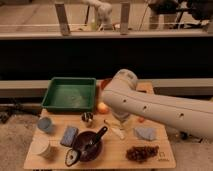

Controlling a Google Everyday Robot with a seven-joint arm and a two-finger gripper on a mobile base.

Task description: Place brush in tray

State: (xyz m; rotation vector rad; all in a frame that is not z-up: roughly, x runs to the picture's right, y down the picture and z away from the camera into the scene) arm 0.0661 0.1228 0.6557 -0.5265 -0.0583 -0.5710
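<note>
Starting at the left end of the light wooden table (pixel 150 162): sitting there, a pale round tub (pixel 41 147) with a small blue-grey cup (pixel 45 124) just behind it, plus a blue-grey rectangular sponge (pixel 69 135) lying beside those. Taking up the back left corner, the big shallow green plastic tray (pixel 50 95) with the raised rim.

Lying well in front of it and not in it yet: the black long-handled dish brush (pixel 87 144), resting slantwise across a dark round bowl (pixel 95 150), oval head hanging past the bowl's front-left edge, handle pointing up and to the right. Sitting between bowl and tray, some small dark shiny thing (pixel 88 117), can't tell what.

Just right of the tray, a round orange fruit (pixel 103 107), and behind it a small orange-red bowl (pixel 103 84) peeking out from behind the robot's white arm (pixel 150 107).

Reaching in from the right, bending down over mid-table and hiding most of the gripper (pixel 122 119). Hanging well above a slim cream-coloured stick (pixel 116 130), spread wide, gripping nothing, not touching the brush.

Further right, lying on the table: a crumpled bluish cloth (pixel 145 132) and a dark bunch of grapes (pixel 141 152) at the front.
</note>
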